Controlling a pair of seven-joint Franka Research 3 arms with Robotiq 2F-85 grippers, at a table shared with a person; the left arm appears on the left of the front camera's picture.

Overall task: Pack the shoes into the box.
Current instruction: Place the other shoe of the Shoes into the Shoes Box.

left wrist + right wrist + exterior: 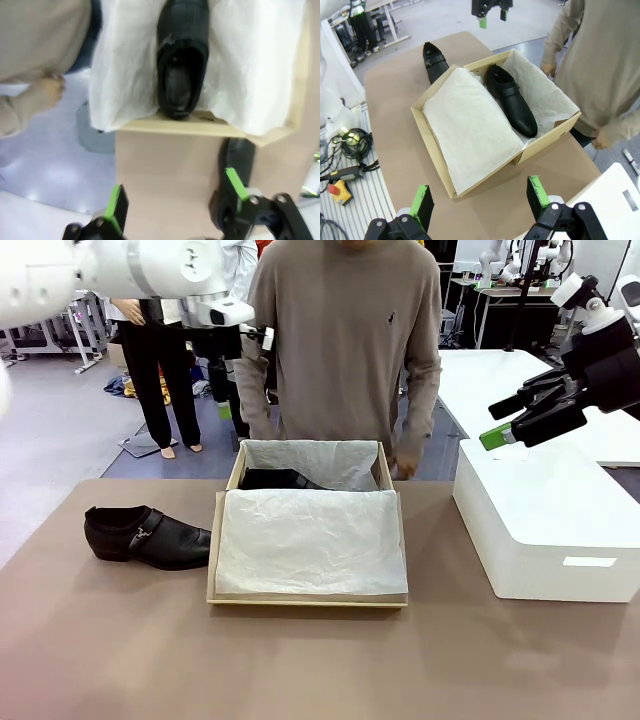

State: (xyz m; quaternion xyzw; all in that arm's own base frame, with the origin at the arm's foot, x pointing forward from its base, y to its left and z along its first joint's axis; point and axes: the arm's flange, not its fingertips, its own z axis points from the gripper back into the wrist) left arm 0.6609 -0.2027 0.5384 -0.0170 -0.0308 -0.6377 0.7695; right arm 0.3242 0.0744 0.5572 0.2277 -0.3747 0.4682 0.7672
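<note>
A tan cardboard shoebox (300,601) sits open on the brown worktop (100,660). One shiny black leather shoe (512,102) lies along its far wall; the other shoe (145,535) rests just outside its left wall. The left gripper (175,197) hangs above the box's far-left corner and the right gripper (480,197) is raised off its right side, both gaping and empty.

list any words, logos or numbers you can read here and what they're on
No text can be read in these pictures.
Small dark emblem on the person's sweater: too small to read.
Pale rectangular patch on the white block: no legible print.
The box, the shoe on the table and the shoe in the box: no print shows.
</note>
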